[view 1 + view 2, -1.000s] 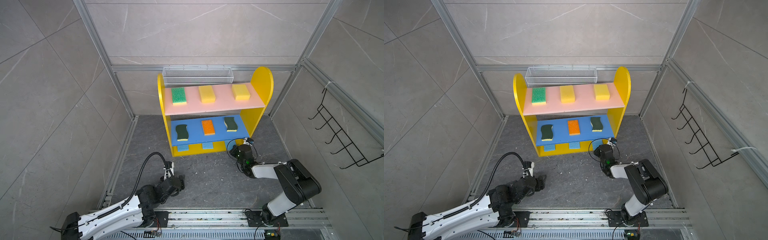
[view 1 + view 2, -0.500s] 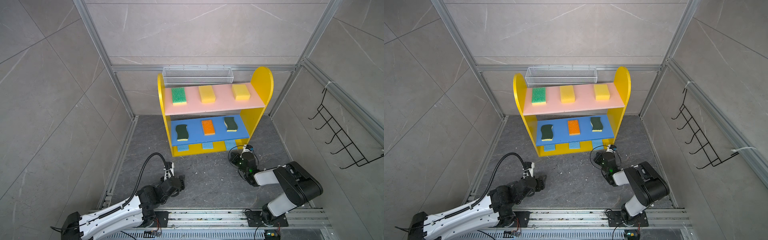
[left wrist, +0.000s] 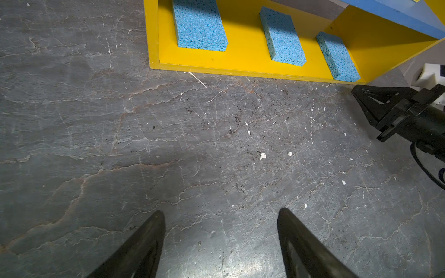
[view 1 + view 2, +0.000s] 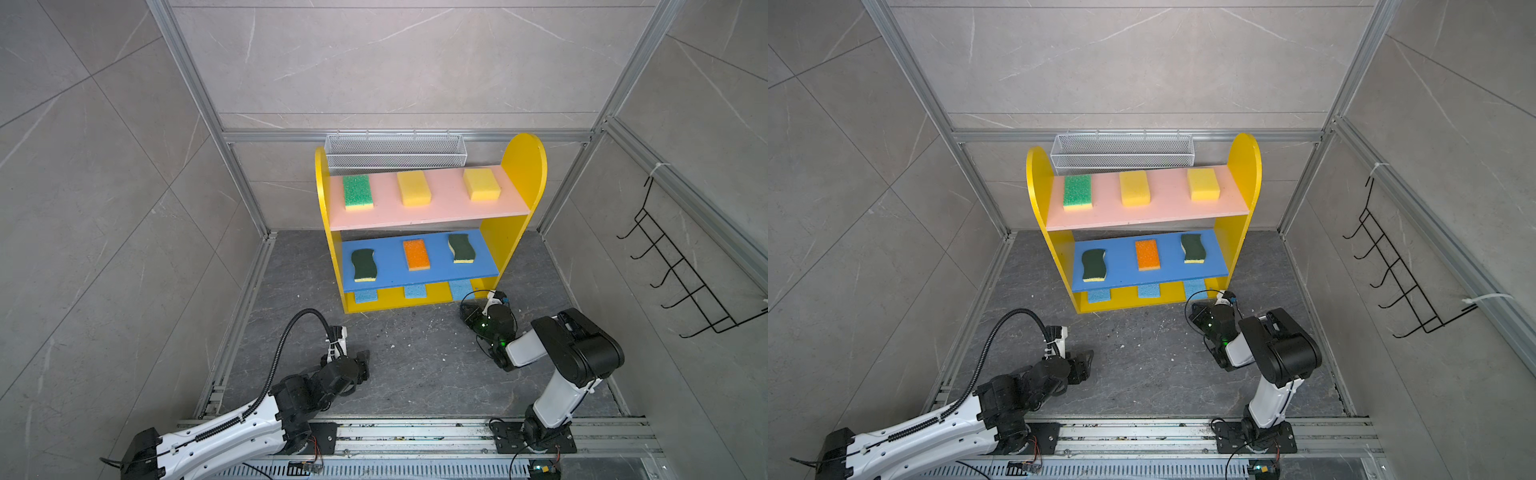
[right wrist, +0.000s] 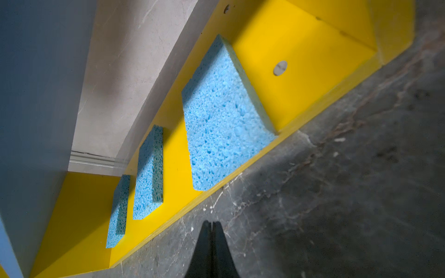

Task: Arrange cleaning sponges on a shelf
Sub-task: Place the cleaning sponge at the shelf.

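Note:
The shelf (image 4: 521, 166) holds all the cleaning sponges in view. On its pink board lie a green-topped one (image 4: 357, 191) and two yellow blocks (image 4: 413, 188) (image 4: 482, 183). The blue board carries two dark-green wavy ones (image 4: 364, 264) (image 4: 461, 247) with an orange one (image 4: 416, 254) between them. Three light-blue sponges (image 3: 199, 24) (image 3: 281, 36) (image 5: 224, 113) lie on the yellow base. My right gripper (image 5: 212, 222) is shut and empty, low over the floor just in front of the base's right end (image 4: 465, 309). My left gripper (image 3: 220, 213) stands open and empty over the floor, front left (image 4: 363, 359).
A white wire mesh basket (image 4: 395, 151) hangs on the back wall behind the shelf. A black wire hook rack (image 4: 681, 270) is fixed to the right wall. Grey stone floor (image 4: 415, 353) lies between the two arms. A metal rail (image 4: 415, 432) runs along the front.
My right gripper has drawn back from the right end of the shelf's base toward the front, and the third light-blue sponge now shows there. The left arm has not moved.

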Available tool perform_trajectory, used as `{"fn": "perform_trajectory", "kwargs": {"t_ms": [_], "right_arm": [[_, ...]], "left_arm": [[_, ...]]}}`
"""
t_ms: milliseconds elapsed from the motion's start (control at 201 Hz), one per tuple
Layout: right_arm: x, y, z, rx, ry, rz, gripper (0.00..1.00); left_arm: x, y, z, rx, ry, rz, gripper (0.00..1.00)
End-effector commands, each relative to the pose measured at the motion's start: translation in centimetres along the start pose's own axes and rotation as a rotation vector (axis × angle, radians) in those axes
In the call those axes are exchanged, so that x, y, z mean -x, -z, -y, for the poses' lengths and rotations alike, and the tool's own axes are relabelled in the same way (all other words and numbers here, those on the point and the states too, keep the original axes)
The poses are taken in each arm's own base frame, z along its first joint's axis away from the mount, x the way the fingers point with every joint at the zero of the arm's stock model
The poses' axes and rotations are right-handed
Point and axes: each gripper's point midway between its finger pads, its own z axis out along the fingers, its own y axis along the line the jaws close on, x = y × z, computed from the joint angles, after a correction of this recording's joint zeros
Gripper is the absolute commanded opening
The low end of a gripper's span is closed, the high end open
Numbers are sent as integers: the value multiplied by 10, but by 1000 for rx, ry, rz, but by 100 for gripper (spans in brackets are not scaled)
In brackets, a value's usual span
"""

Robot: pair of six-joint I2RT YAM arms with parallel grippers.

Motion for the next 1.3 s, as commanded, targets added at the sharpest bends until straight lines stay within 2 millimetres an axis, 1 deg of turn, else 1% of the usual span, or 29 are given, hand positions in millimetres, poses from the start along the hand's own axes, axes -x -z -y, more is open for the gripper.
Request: {"fn": "perform_trajectory", "kwargs": {"t_ms": [0,249,264,553,796,1006,1075,1299], "right_arm": [[10,-8,-8,37,-29,38,4],[14,-18,2,25,-37,68,3],[15,-18,2,28,-62,70,3],[17,-24,9,44,-90,104,2],[19,-30,9,55,-103,106,2],[17,-32,14,14,-96,89,1],[17,-32,14,11,-90,89,1],[20,-39,10,20,-88,89,0]], "left_arm": [[7,-1,4,-3,-21,28,76],[7,-2,4,11,-32,24,76],[7,-2,4,10,-33,24,76],[11,-1,3,23,-39,33,76],[12,-3,6,32,-45,28,76],[14,-4,8,35,-51,24,76],[14,-4,9,32,-48,26,76],[13,-4,8,34,-45,23,76]]}}
